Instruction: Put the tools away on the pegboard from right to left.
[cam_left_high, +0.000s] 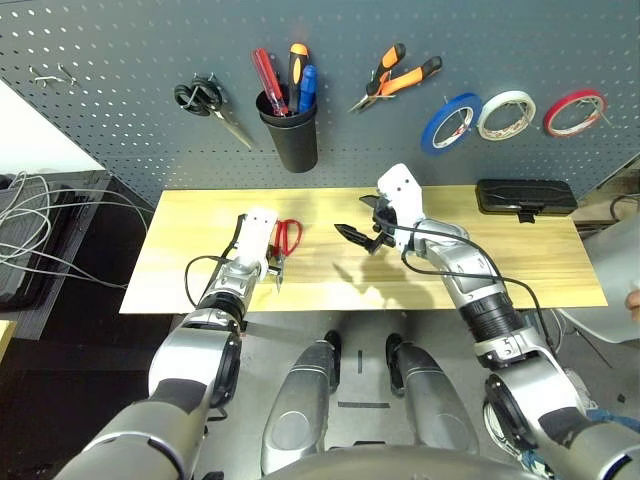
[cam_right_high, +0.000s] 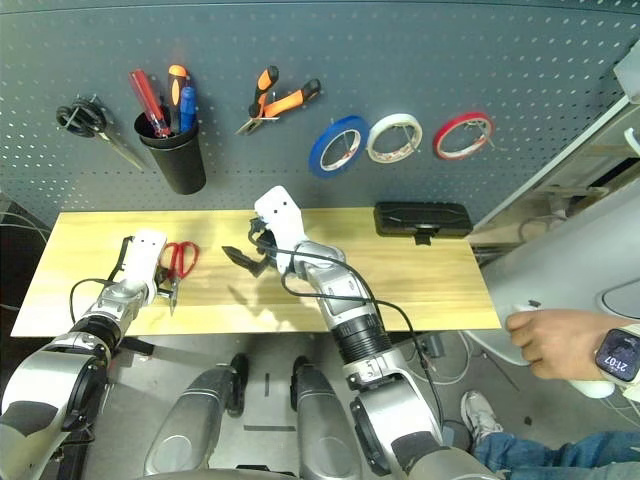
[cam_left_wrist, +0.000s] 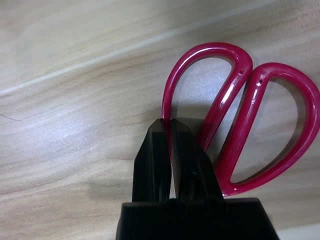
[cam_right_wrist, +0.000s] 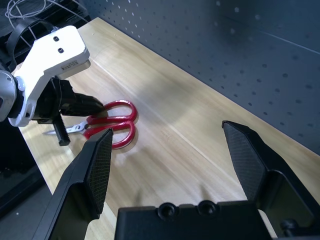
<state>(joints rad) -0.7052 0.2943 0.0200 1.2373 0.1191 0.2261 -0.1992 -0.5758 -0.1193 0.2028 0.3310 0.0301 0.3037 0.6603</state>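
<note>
The red-handled scissors (cam_left_high: 288, 238) lie on the wooden table (cam_left_high: 500, 265) at its left, blades toward me. My left gripper (cam_left_high: 276, 252) is shut on one handle loop of the scissors (cam_left_wrist: 227, 102), its black fingers (cam_left_wrist: 187, 150) pinched together on the red plastic. My right gripper (cam_right_wrist: 167, 129) hovers open over the table's middle with nothing between its fingers. On the pegboard (cam_left_high: 120, 100) hang the blue tape roll (cam_left_high: 450, 123) and the orange-and-black pliers (cam_left_high: 398, 78). The blue-handled screwdriver (cam_left_high: 307, 88) stands in the black cup (cam_left_high: 290, 140).
Black-handled scissors (cam_left_high: 212, 103) hang left of the cup. White (cam_left_high: 505, 114) and red (cam_left_high: 573, 112) tape rolls hang right of the blue one. A flat black case (cam_left_high: 525, 195) lies at the table's back right. A person's hand (cam_right_high: 555, 340) rests beyond the right edge.
</note>
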